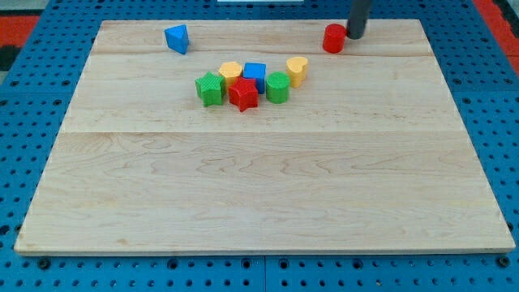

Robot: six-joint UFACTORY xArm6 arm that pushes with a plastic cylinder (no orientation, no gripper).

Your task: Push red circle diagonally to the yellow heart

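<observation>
The red circle stands near the view's top, right of centre. My tip is right beside it on its right, touching or nearly touching it. The yellow heart lies below and to the left of the red circle, at the right end of a cluster of blocks.
The cluster holds a green circle, a blue cube, a red star, a yellow hexagon and a green star. A blue triangle sits alone at the top left. The wooden board ends just above my tip.
</observation>
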